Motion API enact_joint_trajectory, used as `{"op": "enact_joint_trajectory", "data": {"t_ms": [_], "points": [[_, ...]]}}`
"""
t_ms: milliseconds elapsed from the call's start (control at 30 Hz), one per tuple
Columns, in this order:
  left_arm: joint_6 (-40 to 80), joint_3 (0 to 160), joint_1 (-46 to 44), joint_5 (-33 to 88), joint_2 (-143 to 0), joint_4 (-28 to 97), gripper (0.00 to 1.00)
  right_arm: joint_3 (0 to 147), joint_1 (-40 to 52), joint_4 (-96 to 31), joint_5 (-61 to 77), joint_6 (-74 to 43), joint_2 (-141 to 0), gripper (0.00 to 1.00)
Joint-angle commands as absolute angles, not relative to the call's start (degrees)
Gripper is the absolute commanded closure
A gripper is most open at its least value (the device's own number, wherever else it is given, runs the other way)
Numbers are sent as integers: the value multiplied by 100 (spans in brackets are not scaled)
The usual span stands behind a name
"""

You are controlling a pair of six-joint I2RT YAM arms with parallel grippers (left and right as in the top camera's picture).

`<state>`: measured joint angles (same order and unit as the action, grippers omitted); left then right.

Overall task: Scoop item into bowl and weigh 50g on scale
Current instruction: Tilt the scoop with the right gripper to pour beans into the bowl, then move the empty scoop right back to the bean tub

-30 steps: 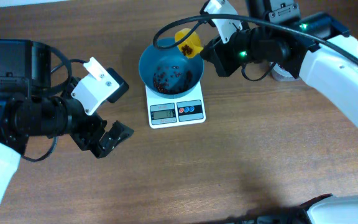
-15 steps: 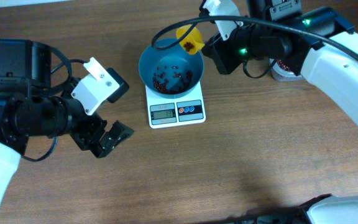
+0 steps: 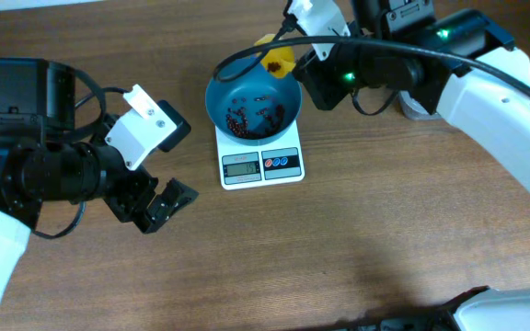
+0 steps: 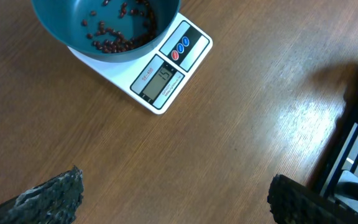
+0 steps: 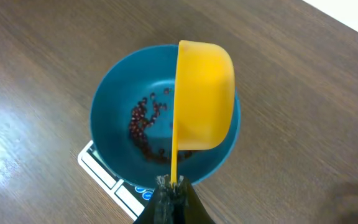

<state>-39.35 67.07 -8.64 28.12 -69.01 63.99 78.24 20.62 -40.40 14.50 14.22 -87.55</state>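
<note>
The teal-blue bowl (image 3: 252, 103) stands on the white scale (image 3: 261, 163) and holds a thin scatter of dark red-brown beans (image 3: 243, 119). My right gripper (image 5: 170, 186) is shut on the handle of a yellow scoop (image 5: 204, 93), held on its side over the bowl's far rim. The scoop also shows in the overhead view (image 3: 276, 59). My left gripper (image 3: 159, 204) is open and empty, high over the table to the left of the scale. In the left wrist view the bowl (image 4: 104, 25) and the scale display (image 4: 160, 74) lie ahead.
A round container with red-brown contents (image 3: 414, 103) sits behind the right arm, mostly hidden. A black cable (image 3: 247, 55) loops over the bowl's far side. Dark equipment (image 4: 353, 155) stands past the table's edge.
My right gripper has raised the yellow scoop slightly, keeping it over the bowl's far rim. The left arm has not moved.
</note>
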Motion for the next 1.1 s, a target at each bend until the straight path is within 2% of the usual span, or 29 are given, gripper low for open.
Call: {"op": "enact_joint_trajectory", "data": {"t_ms": [0,133,733,867,933,1067], "points": [[-3859,6755,-884,2912,-6906,6392,1,8068,2224,-4032,1734,1481,-8796,96],[-3859,6755,-884,2912,-6906,6392,1,7996,2290,-4274,1133,2187,-8862,96],[-3859,6755,-884,2912,-6906,6392,1,8195,2462,-4010,740,2158,-9105,96],[-3859,6755,-884,2912,-6906,6392,1,8197,1806,-3754,764,810,-9105,96],[-3859,6755,-884,2912,-6906,6392,1,8202,1481,-3660,1262,395,-9013,96],[-3859,6755,-884,2912,-6906,6392,1,8208,582,-3944,1586,340,-8739,96]]}}
